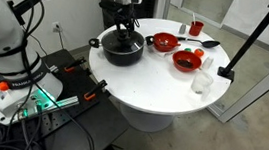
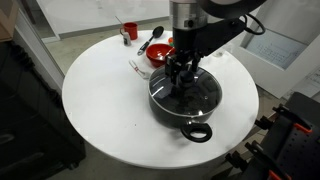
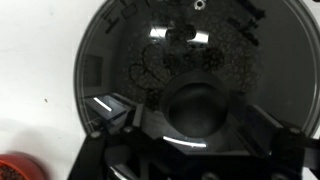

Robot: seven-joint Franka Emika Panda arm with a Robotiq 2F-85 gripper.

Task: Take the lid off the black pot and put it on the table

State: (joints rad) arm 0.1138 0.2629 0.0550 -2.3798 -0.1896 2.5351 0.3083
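The black pot (image 1: 122,52) stands on the round white table (image 1: 153,92), and both also show in an exterior view: the pot (image 2: 197,131) and the table (image 2: 105,100). The glass lid (image 2: 207,93) lies on the pot; in the wrist view the lid (image 3: 120,60) fills the frame, with its black knob (image 3: 200,110) in the middle. My gripper (image 2: 181,80) hangs straight down over the lid's centre, as the exterior view (image 1: 126,34) also shows. In the wrist view the gripper (image 3: 195,125) has a finger on each side of the knob with gaps left. It is open.
Two red bowls (image 1: 162,42) (image 1: 186,60) stand beside the pot, one also in an exterior view (image 2: 160,54). A red cup (image 2: 129,32), a black spoon (image 2: 152,38) and a clear cup (image 1: 202,82) are on the table. Cables and gear lie on the black bench at the robot's base.
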